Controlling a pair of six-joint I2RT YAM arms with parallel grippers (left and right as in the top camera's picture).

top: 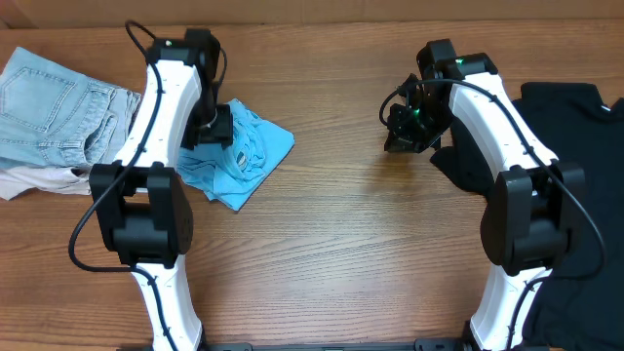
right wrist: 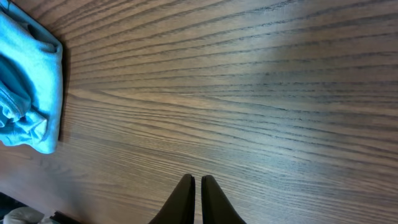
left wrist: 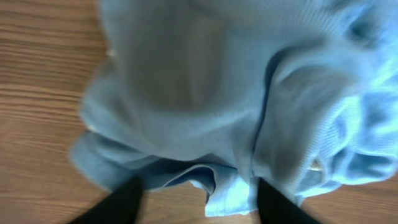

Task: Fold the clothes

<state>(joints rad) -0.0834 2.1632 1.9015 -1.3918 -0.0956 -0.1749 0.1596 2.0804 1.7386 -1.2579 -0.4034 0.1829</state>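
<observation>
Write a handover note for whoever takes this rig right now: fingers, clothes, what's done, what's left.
Left gripper: fingers open at the near edge of the sky-blue T-shirt, not clamped on it.
Right gripper: fingers shut, empty, over bare table.
Clothes: the blue shirt lies in a bunched heap left of centre. The pale denim piece and off-white piece are at far left. The black T-shirt is at the right edge, partly under the right arm.
Done: the blue shirt looks gathered, not neatly folded.
Left: tidy it, then probably fold the other three.
</observation>
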